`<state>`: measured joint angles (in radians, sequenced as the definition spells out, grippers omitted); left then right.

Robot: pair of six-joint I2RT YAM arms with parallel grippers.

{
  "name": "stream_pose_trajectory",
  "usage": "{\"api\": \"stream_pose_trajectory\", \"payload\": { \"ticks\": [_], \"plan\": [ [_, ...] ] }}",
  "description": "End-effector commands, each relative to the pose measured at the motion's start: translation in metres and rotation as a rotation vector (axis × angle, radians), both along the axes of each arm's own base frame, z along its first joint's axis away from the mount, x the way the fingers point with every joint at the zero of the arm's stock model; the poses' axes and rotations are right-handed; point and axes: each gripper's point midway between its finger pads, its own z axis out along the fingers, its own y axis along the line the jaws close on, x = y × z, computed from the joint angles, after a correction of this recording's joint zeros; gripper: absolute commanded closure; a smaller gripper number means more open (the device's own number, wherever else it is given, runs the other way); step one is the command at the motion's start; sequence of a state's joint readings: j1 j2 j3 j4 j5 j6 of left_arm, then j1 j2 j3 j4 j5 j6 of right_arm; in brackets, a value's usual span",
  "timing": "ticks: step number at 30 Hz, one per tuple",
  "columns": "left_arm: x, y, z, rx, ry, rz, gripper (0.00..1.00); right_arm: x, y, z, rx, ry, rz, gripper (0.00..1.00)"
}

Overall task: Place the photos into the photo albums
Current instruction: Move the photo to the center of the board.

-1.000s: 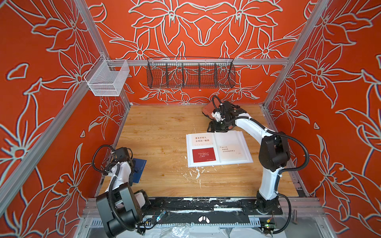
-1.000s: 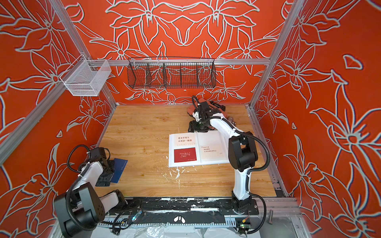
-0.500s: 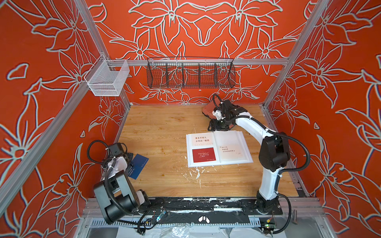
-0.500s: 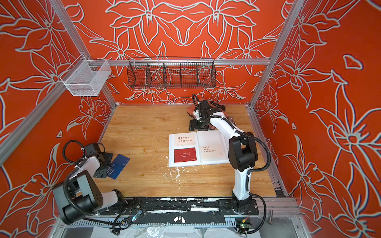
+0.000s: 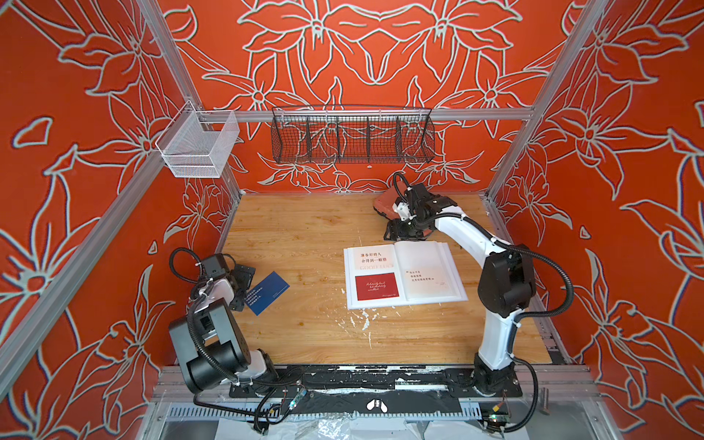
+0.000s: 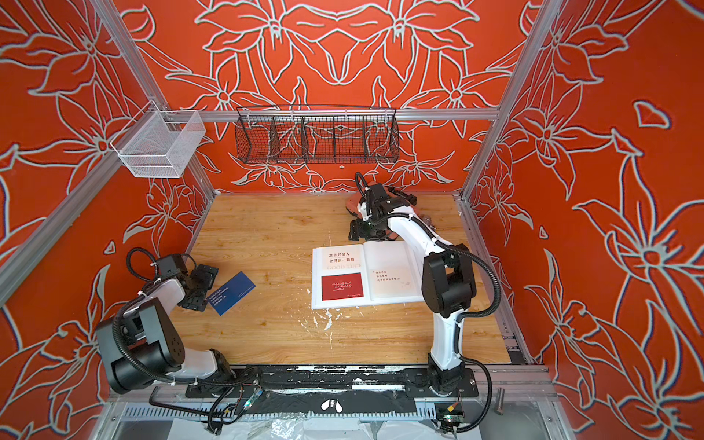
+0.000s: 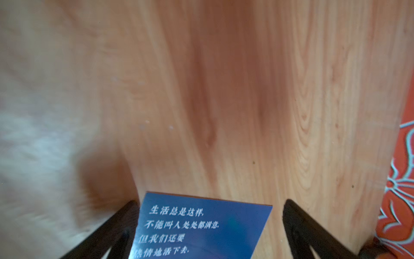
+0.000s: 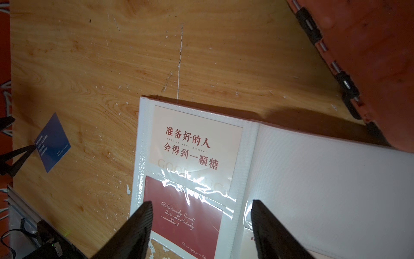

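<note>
In both top views the navy card (image 5: 266, 292) lies flat on the wooden table (image 5: 304, 236) at about 9 o'clock from its centre. It is well apart from the open photo album (image 5: 423, 253), which sits at 3 o'clock. The left gripper (image 5: 244, 288) sits just beside the card's 9 o'clock end, jaws spread wide. The right gripper (image 5: 405, 234) hangs over the album's 12 o'clock edge, in front of the orange case (image 5: 384, 202), jaws apart and empty. The left wrist view shows the navy card (image 7: 201, 226) between the two black fingers (image 7: 112, 226), the left of which touches its left edge and is pushing it along the table. The card looks thin, light, fairly stiff and glossy, so a flat pinch would likely slip. I judge it best to tip a short edge or corner off the wood and close on that margin. The right wrist view shows a pale card (image 8: 195, 143) and a dark red card (image 8: 186, 224) already in the album, under a soft, wrinkled, shiny clear sleeve (image 8: 201, 186). A sleeve like this will probably need holding open.
</note>
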<state>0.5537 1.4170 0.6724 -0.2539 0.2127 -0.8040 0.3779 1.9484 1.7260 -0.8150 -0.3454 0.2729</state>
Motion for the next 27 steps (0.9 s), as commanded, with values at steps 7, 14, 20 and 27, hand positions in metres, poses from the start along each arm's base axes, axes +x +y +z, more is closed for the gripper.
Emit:
{"api": "stream_pose_trajectory", "payload": {
  "ticks": [7, 14, 20, 27],
  "plan": [
    [-0.025, -0.08, -0.05, -0.252, 0.15, -0.124, 0.01, 0.001, 0.029, 0.0, 0.047, 0.022, 0.055, 0.28],
    [0.002, -0.109, -0.046, -0.273, 0.117, -0.253, 0.01, 0.003, 0.055, 0.0, 0.123, 0.045, 0.121, 0.28],
    [0.014, -0.131, -0.035, -0.282, 0.102, -0.335, 0.03, 0.007, 0.078, 0.004, 0.186, 0.047, 0.158, 0.28],
    [0.021, -0.167, -0.037, -0.32, 0.109, -0.427, 0.03, 0.006, 0.099, -0.004, 0.232, 0.085, 0.199, 0.29]
  ]
}}
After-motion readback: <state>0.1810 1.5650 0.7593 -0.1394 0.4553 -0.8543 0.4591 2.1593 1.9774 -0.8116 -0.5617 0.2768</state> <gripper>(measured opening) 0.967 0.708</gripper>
